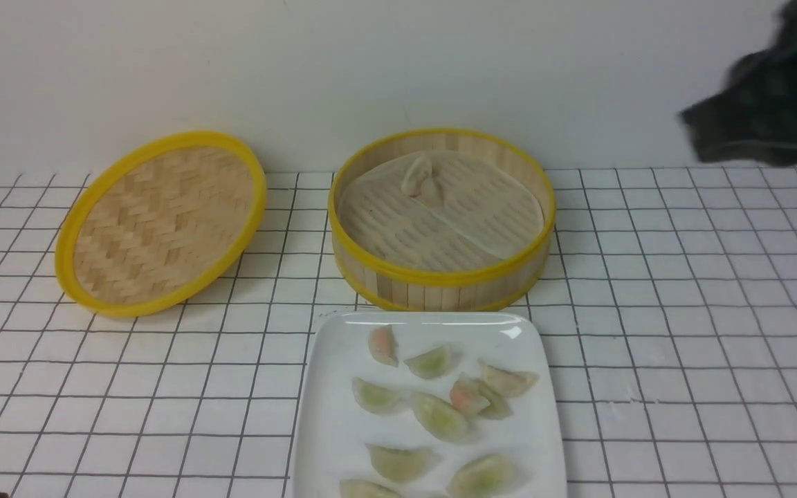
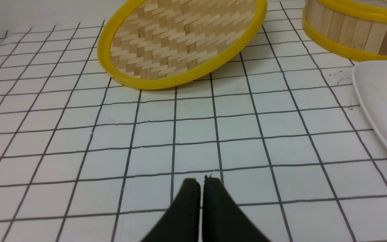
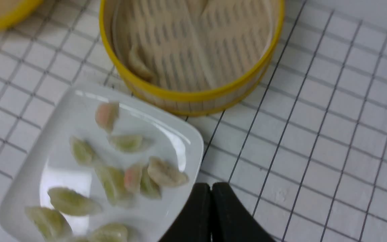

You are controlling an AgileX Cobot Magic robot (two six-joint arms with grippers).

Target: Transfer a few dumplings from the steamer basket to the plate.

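1. The plate (image 1: 322,415) lies on the checked table (image 1: 682,311), just in front of the steamer basket (image 1: 440,280).
2. Most of the dumplings (image 1: 438,416) lie scattered on the plate; two of them are pink, the others pale green or whitish.
3. Two pale dumplings are in the basket, one at the far wall and one at the near wall, on the ridged liner (image 1: 440,221).
4. The woven lid (image 1: 160,221) leans tilted, to the left of the basket.
5. The right gripper (image 3: 211,188) has its jaws pressed together and holds nothing; it is high up, to the right of the basket.
6. The left gripper (image 2: 201,183) is also closed, empty, low over bare table near the lid.
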